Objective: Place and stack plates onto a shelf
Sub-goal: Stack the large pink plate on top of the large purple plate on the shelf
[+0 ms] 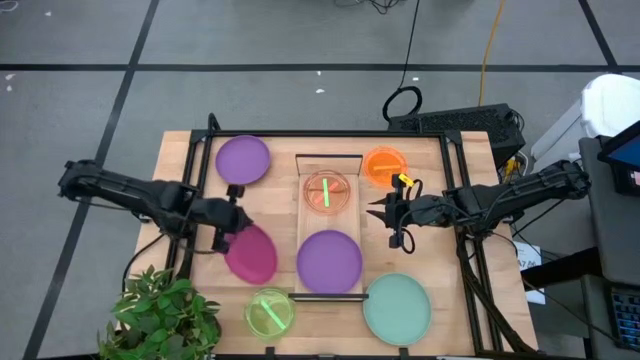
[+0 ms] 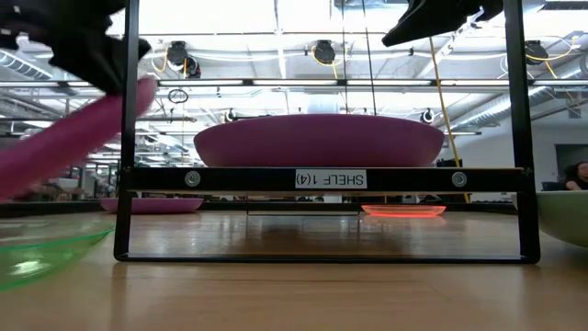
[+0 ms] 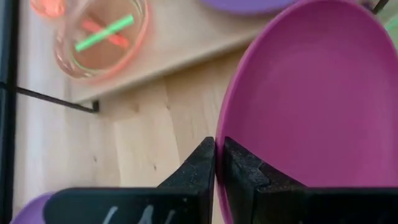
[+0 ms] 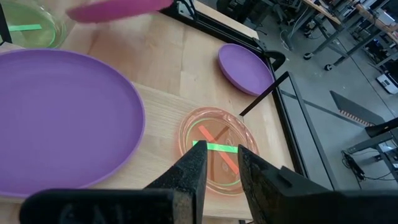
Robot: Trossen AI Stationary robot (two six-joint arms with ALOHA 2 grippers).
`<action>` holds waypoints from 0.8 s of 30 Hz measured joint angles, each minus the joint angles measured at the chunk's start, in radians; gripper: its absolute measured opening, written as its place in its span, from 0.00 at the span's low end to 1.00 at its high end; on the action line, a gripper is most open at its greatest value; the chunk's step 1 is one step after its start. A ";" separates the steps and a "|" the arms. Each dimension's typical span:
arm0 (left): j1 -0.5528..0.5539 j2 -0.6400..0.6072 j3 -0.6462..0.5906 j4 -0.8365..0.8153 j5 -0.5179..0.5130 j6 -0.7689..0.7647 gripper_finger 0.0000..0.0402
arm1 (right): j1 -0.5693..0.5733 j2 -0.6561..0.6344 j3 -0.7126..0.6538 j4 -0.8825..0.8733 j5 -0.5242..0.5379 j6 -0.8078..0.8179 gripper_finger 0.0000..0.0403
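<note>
Gripping the rim of a large opaque magenta plastic plate [image 1: 251, 252] between closed fingers, the left gripper [image 1: 226, 232] holds it tilted above the wooden table [image 1: 180, 165], just left of the long light-wood shelf [image 1: 305, 215]. On the shelf beside it lie a large purple plate [image 1: 329, 261] and a small translucent pink-red plate [image 1: 326, 191] crossed by a green strip, while another purple plate [image 1: 243, 160] and a small neon-green plate [image 1: 269, 312] sit on the table either side of that gripper. The right gripper [image 1: 391, 217] hovers at the shelf's right edge, fingers slightly apart and empty, with a small translucent orange plate [image 1: 384, 165] and a large pale teal plate [image 1: 396, 308] on the table to either side.
</note>
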 joint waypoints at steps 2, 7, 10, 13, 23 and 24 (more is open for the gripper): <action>0.000 -0.029 0.013 -0.002 0.001 -0.014 0.07 | 0.000 0.000 0.000 0.000 0.000 0.000 0.18; 0.000 -0.083 0.039 0.016 -0.040 -0.127 0.07 | 0.000 0.000 0.000 0.000 0.000 0.001 0.18; 0.000 -0.106 0.046 0.019 -0.120 -0.208 0.07 | 0.000 0.000 0.000 0.000 0.000 0.001 0.18; 0.000 -0.120 0.046 0.018 -0.175 -0.262 0.07 | 0.000 0.000 0.000 0.000 -0.001 0.001 0.18; 0.000 -0.122 0.046 0.210 -0.290 -0.354 0.08 | 0.000 0.000 0.000 0.000 -0.001 0.000 0.18; 0.000 -0.122 0.046 0.245 -0.309 -0.354 0.08 | 0.000 0.000 0.000 0.000 -0.001 0.000 0.18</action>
